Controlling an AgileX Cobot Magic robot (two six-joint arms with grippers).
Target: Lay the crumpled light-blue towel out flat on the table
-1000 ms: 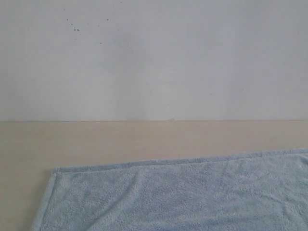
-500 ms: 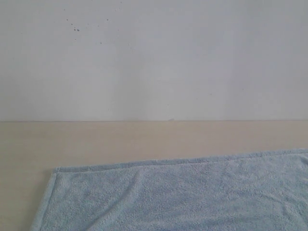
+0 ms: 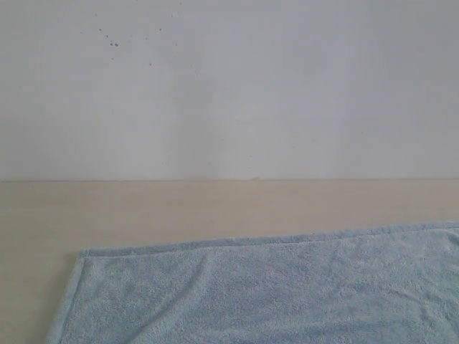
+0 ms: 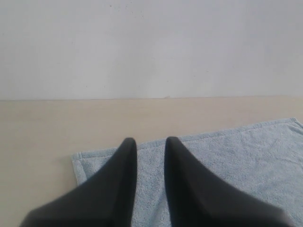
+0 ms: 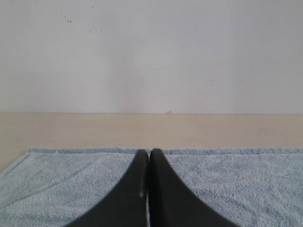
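Wall (image 3: 229, 93) stands upright along the far edge of the table (image 3: 215, 204), so I have no passage beyond it. Between the wall and the far hem of the towel (image 3: 272, 294) a bare strip of tabletop runs the full width of the exterior view, broader toward the left. There is more open tabletop left of the towel's corner. The towel lies flat and low with shallow ripples only. Ahead of my left gripper (image 4: 150, 144) and my right gripper (image 5: 149, 153): cloth, bare strip, then wall.

All three views low, facing wall (image 3: 229, 86) — sharing towel (image 3: 272, 294).
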